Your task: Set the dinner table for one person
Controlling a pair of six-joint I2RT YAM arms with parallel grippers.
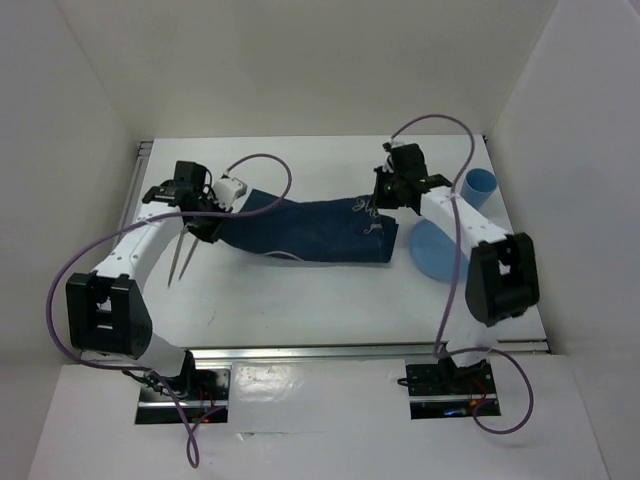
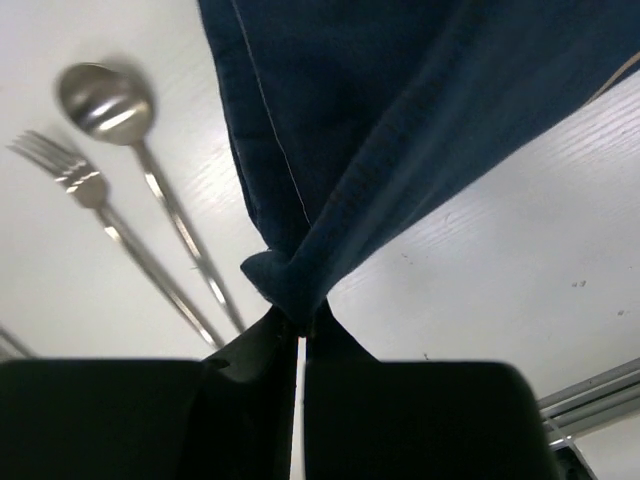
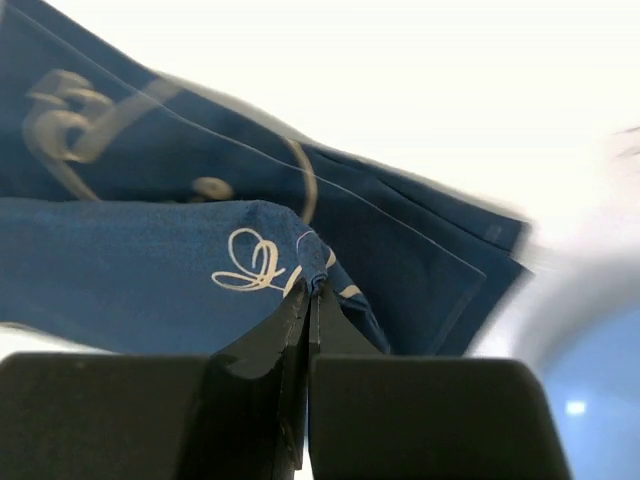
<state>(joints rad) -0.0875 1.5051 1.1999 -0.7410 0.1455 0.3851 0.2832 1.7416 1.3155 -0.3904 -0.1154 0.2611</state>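
A navy blue placemat (image 1: pixel 305 232) with a pale outline drawing lies stretched and partly folded across the white dinner table (image 1: pixel 300 310). My left gripper (image 1: pixel 207 222) is shut on its left corner, and the pinched cloth (image 2: pixel 290 285) bunches at the fingertips. My right gripper (image 1: pixel 385 195) is shut on the right edge, where the fold of cloth (image 3: pixel 310 265) sits between the tips. A fork (image 2: pixel 110 225) and a spoon (image 2: pixel 150 190) lie side by side on the table left of the mat, also in the top view (image 1: pixel 180 255).
A light blue plate (image 1: pixel 432 250) lies right of the mat, partly under the right arm. A light blue cup (image 1: pixel 480 187) stands at the far right. White walls close in the table on three sides. Aluminium rails (image 1: pixel 370 349) run along the near edge.
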